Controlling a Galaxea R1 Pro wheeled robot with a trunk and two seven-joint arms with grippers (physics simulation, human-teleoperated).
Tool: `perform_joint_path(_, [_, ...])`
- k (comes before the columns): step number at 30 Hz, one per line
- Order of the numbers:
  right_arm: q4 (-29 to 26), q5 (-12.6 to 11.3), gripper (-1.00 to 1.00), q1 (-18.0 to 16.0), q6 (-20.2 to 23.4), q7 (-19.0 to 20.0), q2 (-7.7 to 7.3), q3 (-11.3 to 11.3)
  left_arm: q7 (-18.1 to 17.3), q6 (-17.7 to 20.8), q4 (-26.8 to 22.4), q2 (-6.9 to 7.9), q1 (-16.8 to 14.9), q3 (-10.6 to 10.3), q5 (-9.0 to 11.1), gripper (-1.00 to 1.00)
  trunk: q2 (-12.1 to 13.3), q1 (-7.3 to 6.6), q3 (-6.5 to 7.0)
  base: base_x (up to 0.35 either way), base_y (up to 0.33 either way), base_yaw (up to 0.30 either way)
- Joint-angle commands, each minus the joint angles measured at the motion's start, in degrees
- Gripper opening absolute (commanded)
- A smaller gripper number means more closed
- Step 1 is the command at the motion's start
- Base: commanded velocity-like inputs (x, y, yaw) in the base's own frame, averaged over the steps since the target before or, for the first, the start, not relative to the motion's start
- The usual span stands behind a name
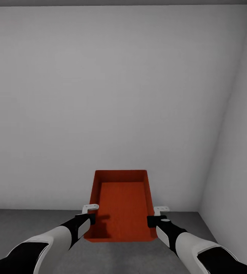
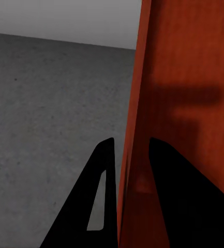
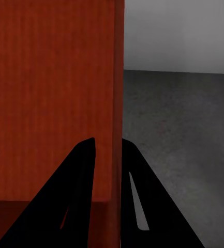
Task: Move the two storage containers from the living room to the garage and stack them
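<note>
One orange-red storage container hangs in the air in front of me, held level between both arms over the garage's dark grey concrete floor. My left gripper is shut on its left wall, one finger outside and the other inside the container wall. On the opposite side my right gripper is shut on the right wall in the same way, a finger on the outside. The bin is empty. The second container is out of view.
A plain pale grey wall stands close ahead and meets a side wall in a corner at the right. Bare concrete floor lies below and to both sides of the container.
</note>
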Motion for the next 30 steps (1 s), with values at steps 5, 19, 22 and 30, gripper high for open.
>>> perform_joint_path(5, [0.2, -0.9, -1.00, 0.0, 0.0, -0.3, -0.03, -0.1, 0.8, -0.5, -0.3, 0.53, 0.0, 1.3, -0.3, -1.00, 0.0, 0.02, -0.02, 0.002, 0.001, 0.000])
perform_joint_path(19, [0.2, -0.9, -1.00, 0.0, 0.1, -0.3, -0.06, -0.1, 0.8, -0.5, -0.3, 0.36, 0.0, 1.1, -0.4, -1.00, 0.0, 0.02, -0.02, 0.000, 0.000, 0.000])
perform_joint_path(22, [0.2, -0.9, -1.00, 0.0, 0.1, -0.3, -0.06, -0.1, 0.8, -0.5, -0.3, 0.28, 0.0, 1.1, -0.4, -1.00, 0.0, 0.02, -0.02, 0.000, 0.000, 0.000])
perform_joint_path(30, [0.2, -0.9, -1.00, 0.0, 0.1, -0.3, -0.03, -0.1, 0.9, -0.5, -0.3, 0.21, 0.0, 1.2, -0.4, -1.00, -0.4, 0.24, -0.20, 0.000, 0.000, 0.000])
